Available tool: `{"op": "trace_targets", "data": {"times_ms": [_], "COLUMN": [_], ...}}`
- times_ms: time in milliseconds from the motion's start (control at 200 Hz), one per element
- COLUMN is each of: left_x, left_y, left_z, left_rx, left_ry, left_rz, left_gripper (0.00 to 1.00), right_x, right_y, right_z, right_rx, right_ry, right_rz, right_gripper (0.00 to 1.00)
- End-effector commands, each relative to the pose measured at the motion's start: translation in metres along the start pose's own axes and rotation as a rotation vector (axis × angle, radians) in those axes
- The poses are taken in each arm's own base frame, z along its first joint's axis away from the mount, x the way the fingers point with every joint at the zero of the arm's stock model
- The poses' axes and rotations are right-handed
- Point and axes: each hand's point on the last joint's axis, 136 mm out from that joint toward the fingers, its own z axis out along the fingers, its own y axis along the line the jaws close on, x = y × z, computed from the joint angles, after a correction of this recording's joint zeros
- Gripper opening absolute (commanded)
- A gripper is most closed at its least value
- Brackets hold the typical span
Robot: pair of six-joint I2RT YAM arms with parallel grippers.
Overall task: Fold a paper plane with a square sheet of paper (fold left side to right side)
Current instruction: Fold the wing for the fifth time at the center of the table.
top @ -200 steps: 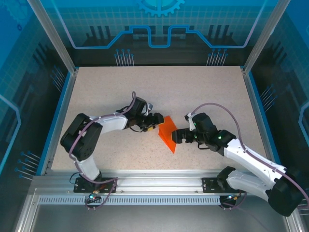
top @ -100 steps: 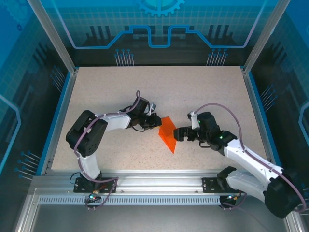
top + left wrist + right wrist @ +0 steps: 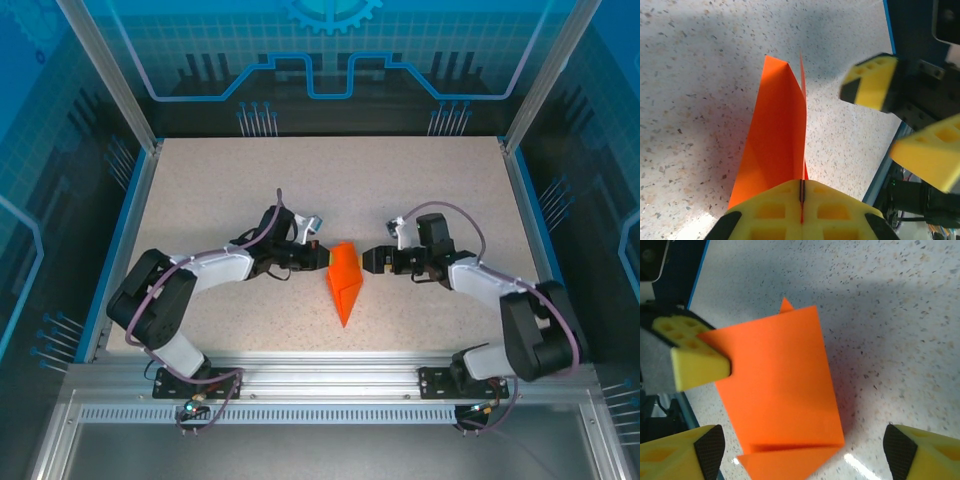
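The left gripper (image 3: pixel 801 207) clamps the thin orange folded paper (image 3: pixel 344 280); the open right gripper (image 3: pixel 371 260) opposite, closing askew, could crumple it.

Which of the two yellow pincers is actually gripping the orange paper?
The left pincer: its fingers are shut on the folded orange paper. The right pincer stands open, not clamping it.

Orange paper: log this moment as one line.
orange paper: folded, pointed | left gripper: jaws shut on it | right gripper: jaws open, beside it
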Motion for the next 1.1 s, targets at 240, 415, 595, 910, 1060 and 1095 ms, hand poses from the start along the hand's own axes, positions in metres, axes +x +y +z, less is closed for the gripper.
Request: {"op": "trace_targets", "data": {"times_ms": [240,415,595,910,1060,1095], "left_x": [0.003,0.004,0.004,0.005,0.006,0.006], "left_y": [-0.018,-0.016,-0.011,-0.004,-0.001,-0.001], "left_z": [-0.005,-0.002,0.0,0.007,0.008,0.008], "left_rx": [0.084,0.078,0.064,0.05,0.045,0.042], "left_ry": [-0.002,0.005,0.011,0.026,0.032,0.033], "left_rz": [0.114,0.107,0.1,0.086,0.082,0.083], "left_gripper": [0.01,0.0,0.0,0.0,0.0,0.0], "right_x": [-0.015,-0.01,-0.008,-0.005,-0.001,-0.001], "right_y": [0.005,0.011,0.018,0.016,0.011,0.012], "right_z": [0.032,0.038,0.03,0.02,0.02,0.02], "right_rx": [-0.229,-0.283,-0.288,-0.231,-0.205,-0.205], "right_ry": [0.018,0.058,0.061,0.081,0.095,0.098], "right_rz": [-0.105,-0.101,-0.116,-0.116,-0.106,-0.107], "right_gripper": [0.75,0.67,0.53,0.3,0.28,0.31]}}
